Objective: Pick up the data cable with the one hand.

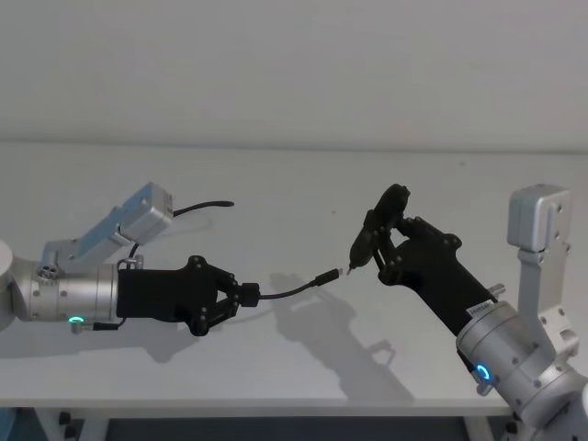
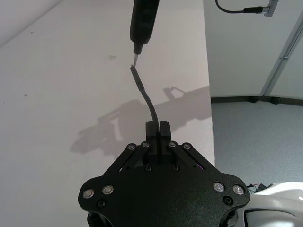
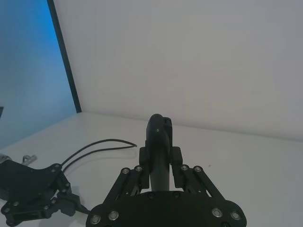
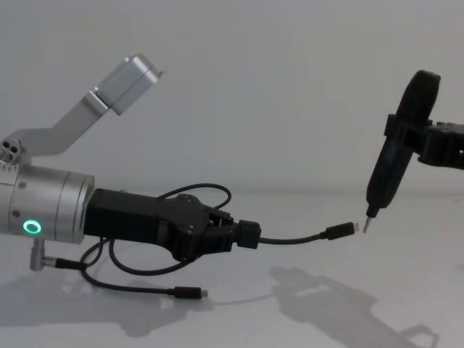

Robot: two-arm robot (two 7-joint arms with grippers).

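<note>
My left gripper, with a silver wrist and a green ring, is shut on the data cable and holds it above the white table. A short length of cable sticks out past the fingers and ends in a small plug. The rest of the cable loops back under the left gripper, and its other plug lies on the table. In the left wrist view the cable rises from the left gripper. My right gripper is shut on a black pen-shaped tool. The tool's metal tip hangs just beside the plug.
A loop of the data cable lies on the table behind the left arm. A short wire with a silver plug hangs under the left wrist. The table's front edge runs close below both arms.
</note>
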